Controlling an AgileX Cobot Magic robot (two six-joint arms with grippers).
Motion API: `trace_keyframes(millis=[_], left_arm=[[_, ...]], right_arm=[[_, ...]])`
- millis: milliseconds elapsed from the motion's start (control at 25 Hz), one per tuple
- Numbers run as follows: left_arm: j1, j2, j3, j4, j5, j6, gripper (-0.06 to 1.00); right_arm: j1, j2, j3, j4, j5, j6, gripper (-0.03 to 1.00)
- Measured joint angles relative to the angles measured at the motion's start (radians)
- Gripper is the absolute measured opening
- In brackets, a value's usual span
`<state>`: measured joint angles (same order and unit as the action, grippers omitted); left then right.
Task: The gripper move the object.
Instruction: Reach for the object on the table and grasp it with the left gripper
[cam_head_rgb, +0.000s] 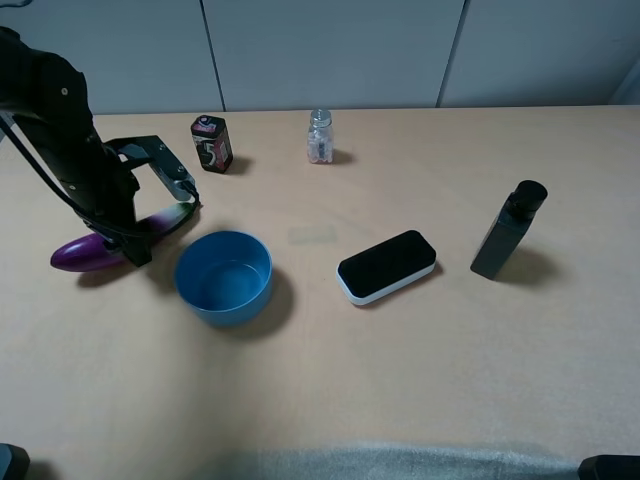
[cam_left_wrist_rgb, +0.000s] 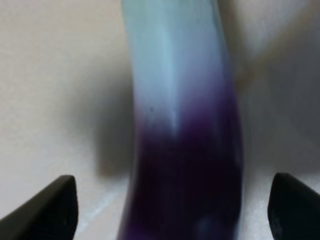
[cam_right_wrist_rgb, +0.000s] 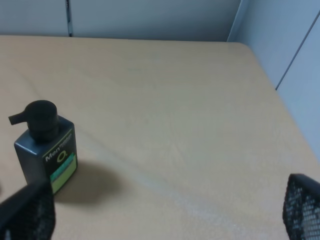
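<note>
2 items to log: step in hand, then containers. Step first? — M.

Pre-grasp, by my reading. Left gripper (cam_left_wrist_rgb: 172, 207) is down over the object (cam_head_rgb: 80, 252), jaws spread wide, 1 finger on each side, neither seen touching it. Nothing held. The object lies flat on the table (cam_head_rgb: 400, 390), just beside the blue bowl (cam_head_rgb: 228, 305), on its left in the high view. — K.

Next move? — M.

Close on the purple body, then lift. The skin is glossy and rounded, so I judge it could slip or roll if the pinch lands off-centre. Task names no destination. — K.

Right gripper (cam_right_wrist_rgb: 165, 207)? — M.

Well apart from the work, jaws wide, empty. — K.

Containers? — M.

Blue bowl: empty. Small glass jar (cam_head_rgb: 319, 137): contents too small to tell. Dark pump bottle (cam_head_rgb: 508, 232) and black carton (cam_head_rgb: 211, 143): closed, contents hidden. — K.
</note>
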<state>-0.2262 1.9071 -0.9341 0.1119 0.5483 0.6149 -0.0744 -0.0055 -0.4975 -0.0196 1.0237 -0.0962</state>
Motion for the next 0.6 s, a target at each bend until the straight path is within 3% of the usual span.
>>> trace_keyframes(millis=[600], left_arm=[[-0.012, 0.019, -0.040, 0.001, 0.032, 0.000, 0.83]], right_arm=[[0.000, 0.000, 0.000, 0.000, 0.000, 0.000, 0.69]])
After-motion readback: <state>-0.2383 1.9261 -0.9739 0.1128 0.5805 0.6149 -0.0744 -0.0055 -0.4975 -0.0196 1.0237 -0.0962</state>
